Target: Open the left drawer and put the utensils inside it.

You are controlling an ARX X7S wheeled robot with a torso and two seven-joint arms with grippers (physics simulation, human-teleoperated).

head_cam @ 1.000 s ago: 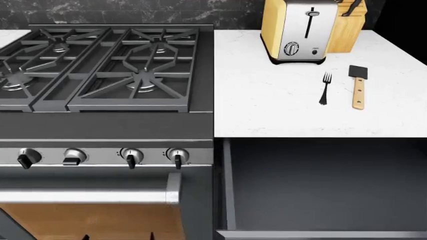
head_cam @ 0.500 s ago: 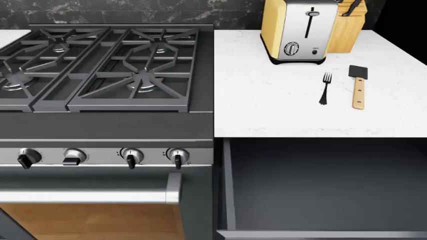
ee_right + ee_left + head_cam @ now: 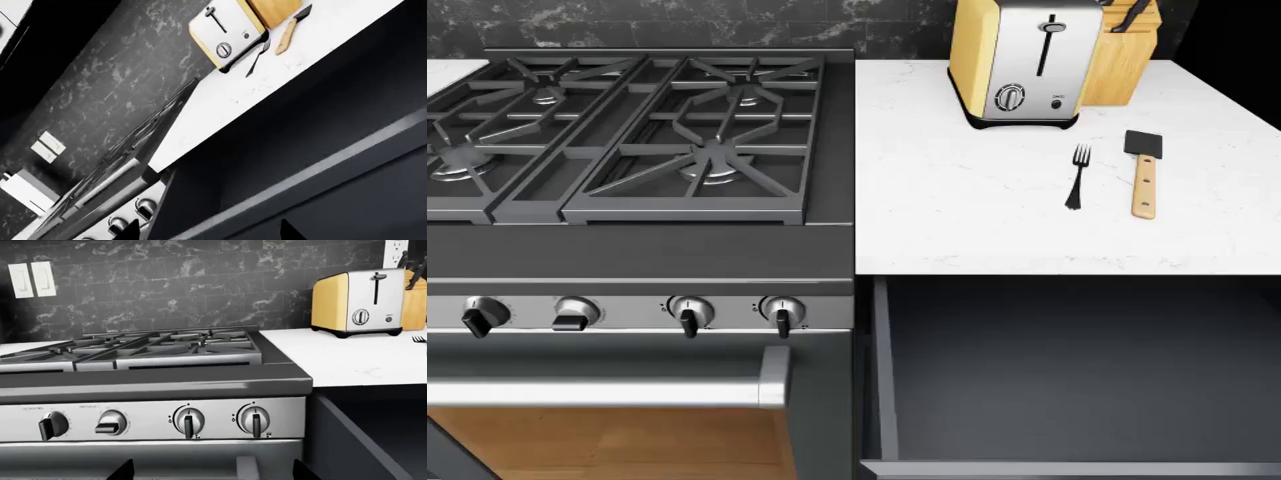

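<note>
Left drawer: the left drawer (image 3: 1068, 370) stands pulled out below the table (image 3: 988, 210), its dark grey interior bare in the head view.
Utensils: two, a fork (image 3: 1078, 176) and a spatula (image 3: 1144, 174), lying side by side and apart on the table, in front of the toaster (image 3: 1021, 60).
Left end effector: only two dark fingertips (image 3: 122, 471) at the frame edge of the left wrist view, set wide apart; it sits low before the stove knobs (image 3: 189, 420), the utensils well off to the right.
Right end effector: two dark fingertips (image 3: 130, 229) show, spread wide; the drawer lies just ahead, fork and spatula well beyond.
Only in the head view: the whole spatula and fork from above; no arm appears there.
Only in the left wrist view: just the fork's tines.
In both the head view and the right wrist view: the drawer's front rim.
Counts: four knobs, one toaster, one knife block (image 3: 1121, 60).
</note>
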